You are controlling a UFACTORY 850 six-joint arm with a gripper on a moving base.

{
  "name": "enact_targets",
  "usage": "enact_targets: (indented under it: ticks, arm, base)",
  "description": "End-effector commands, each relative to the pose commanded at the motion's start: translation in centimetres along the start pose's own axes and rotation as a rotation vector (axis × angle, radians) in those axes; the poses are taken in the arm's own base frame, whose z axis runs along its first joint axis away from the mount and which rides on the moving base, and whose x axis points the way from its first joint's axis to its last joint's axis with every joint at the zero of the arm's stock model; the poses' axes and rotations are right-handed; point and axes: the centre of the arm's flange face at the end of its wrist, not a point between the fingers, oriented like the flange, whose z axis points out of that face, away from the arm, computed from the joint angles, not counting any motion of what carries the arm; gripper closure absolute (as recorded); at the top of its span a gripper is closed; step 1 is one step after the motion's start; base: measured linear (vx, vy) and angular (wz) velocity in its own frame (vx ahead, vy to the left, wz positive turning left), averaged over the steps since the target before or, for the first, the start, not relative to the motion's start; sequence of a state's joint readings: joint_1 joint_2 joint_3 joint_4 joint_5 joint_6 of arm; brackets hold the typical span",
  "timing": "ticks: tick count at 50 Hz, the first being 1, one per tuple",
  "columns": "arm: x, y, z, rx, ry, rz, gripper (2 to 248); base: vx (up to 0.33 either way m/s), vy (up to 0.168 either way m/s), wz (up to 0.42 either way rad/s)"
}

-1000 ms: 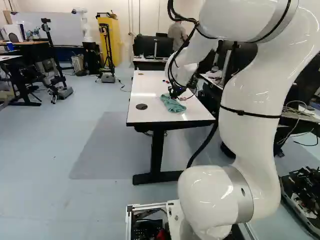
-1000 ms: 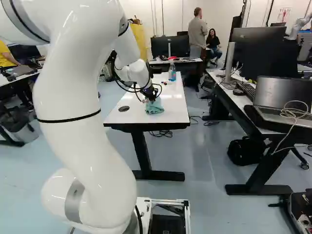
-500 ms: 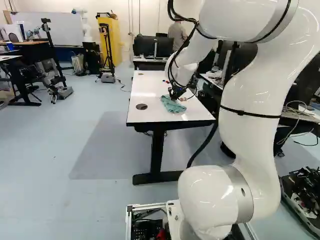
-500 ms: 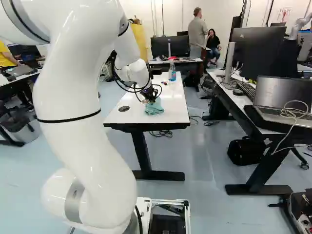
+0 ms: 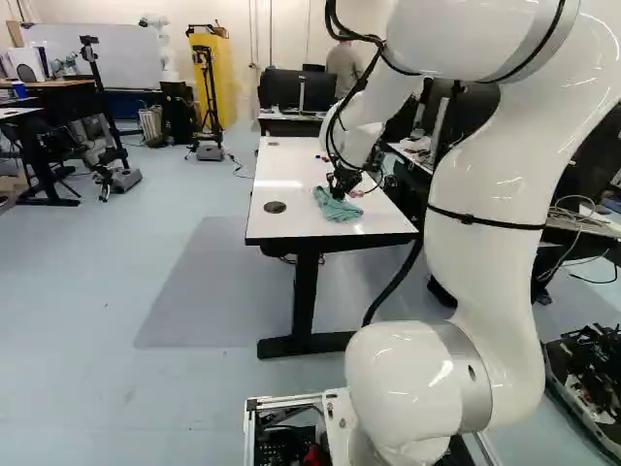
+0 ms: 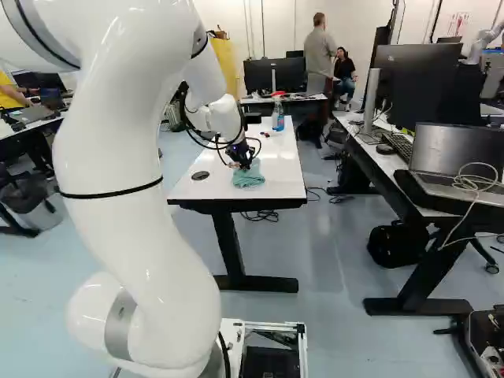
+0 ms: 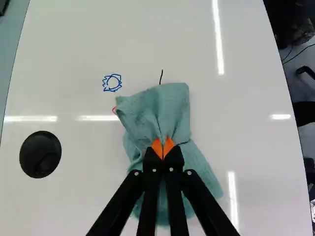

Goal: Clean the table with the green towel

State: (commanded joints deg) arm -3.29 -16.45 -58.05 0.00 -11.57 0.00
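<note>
The pincer [image 5: 338, 194] grasps the green towel [image 7: 170, 105] on the white surface [image 7: 74, 64]; beside it are 1 blue drawn ring [image 7: 112, 82] and 1 black stroke [image 7: 161, 76].

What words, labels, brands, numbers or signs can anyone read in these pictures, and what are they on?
There are none I can read.
Spray bottle: any print is too small.
Red marks on the far wall: too small and blurred.
Keyboard: key letters too small.
White table: no lettering, only drawn marks, namely a blue jagged ring, a black stroke and a bit of red beside the green towel.
</note>
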Motion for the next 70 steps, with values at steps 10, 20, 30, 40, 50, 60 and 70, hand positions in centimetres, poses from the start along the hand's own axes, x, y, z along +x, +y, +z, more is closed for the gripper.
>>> enact_targets:
  ticks: [10,20,30,40,50,60,70]
  arm:
    - [0.2,0.0,0.1,0.0,0.001,0.0,228]
    - [1.3,-0.2,0.8,0.002,0.008,-0.003,228]
    - [2.8,-0.6,1.8,0.006,0.018,-0.01,228]
    - [4.3,-1.3,2.8,0.011,0.03,-0.019,228]
    - [5.8,-2.2,3.8,0.019,0.042,-0.031,228]
    - [7.2,-3.4,4.7,0.028,0.054,-0.045,228]
    - [8.4,-4.7,5.5,0.038,0.066,-0.062,228]
  base:
    - [0.0,0.0,0.0]
    - [0.0,0.0,0.0]
    - [0.0,0.0,0.0]
    - [0.0,0.0,0.0]
    - [0.0,0.0,0.0]
    - [0.0,0.0,0.0]
    - [0.0,0.0,0.0]
